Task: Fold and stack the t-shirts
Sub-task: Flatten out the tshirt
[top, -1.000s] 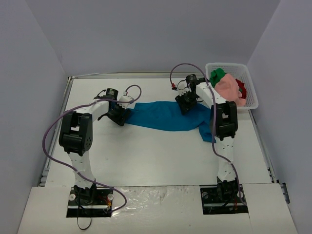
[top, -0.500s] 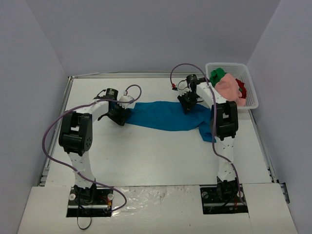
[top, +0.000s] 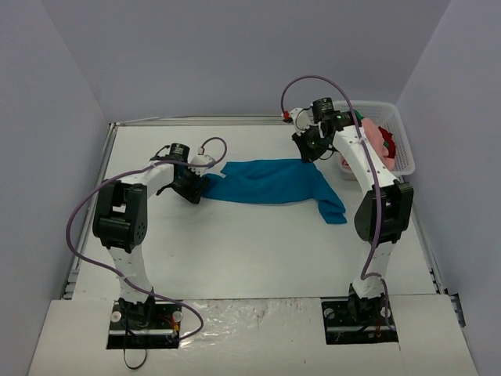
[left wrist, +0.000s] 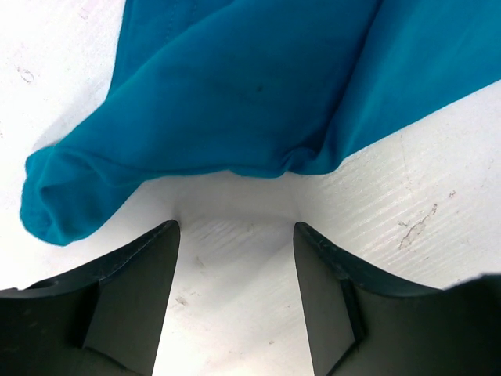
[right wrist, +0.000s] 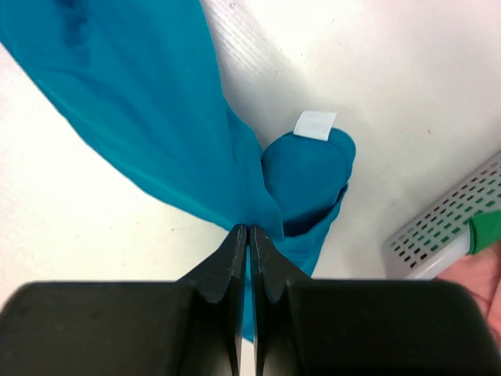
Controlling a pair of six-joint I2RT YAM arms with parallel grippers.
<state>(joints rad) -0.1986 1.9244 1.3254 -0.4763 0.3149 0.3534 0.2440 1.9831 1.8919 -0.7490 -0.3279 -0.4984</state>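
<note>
The teal-blue t-shirt [top: 270,182] lies stretched across the middle of the table, one end trailing toward the front right. My right gripper [top: 308,150] is shut on a bunched fold at its far right edge [right wrist: 249,229]; a white label [right wrist: 315,124] shows on the cloth just beyond. My left gripper [top: 196,188] is open at the shirt's left end. In the left wrist view the teal cloth [left wrist: 258,94] lies just past my open fingertips [left wrist: 168,235], with bare table between them. The pink shirt [top: 376,135] and red shirt [top: 389,144] sit in the basket; a green shirt [right wrist: 485,231] shows there too.
The white mesh basket [top: 391,110] stands at the back right corner, close to my right arm; it also shows in the right wrist view [right wrist: 438,235]. Walls enclose the table at the back and both sides.
My right gripper has risen, lifting the shirt's far right edge with it. The left gripper has stayed in place.
</note>
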